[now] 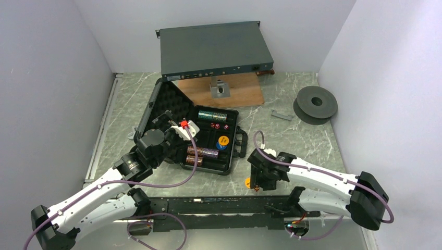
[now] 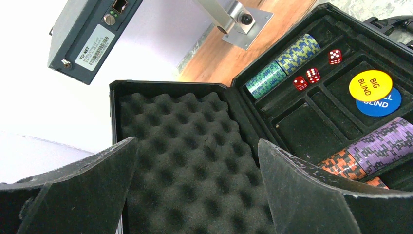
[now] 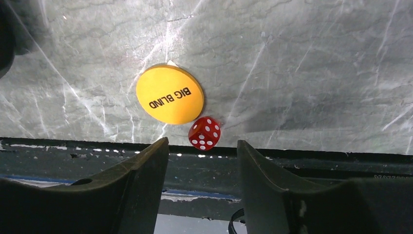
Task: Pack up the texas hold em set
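1. Texas hold em set's red die (image 3: 204, 133) lies at the table's (image 3: 302, 68) near edge, at 5 o'clock of the yellow disc (image 3: 169, 94).
2. Right gripper (image 3: 202, 161), part-spread and empty: an off-centre pinch could flick the die away.
3. Further, 10 o'clock: open case (image 1: 207, 136); left gripper (image 2: 195, 165) spread wide over its lid (image 2: 185, 131).

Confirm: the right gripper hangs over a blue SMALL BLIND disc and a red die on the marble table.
Wrong disc. The right wrist view shows the right gripper over an orange-yellow BIG BLIND disc, not a blue SMALL BLIND one. The red die and marble table are as stated.
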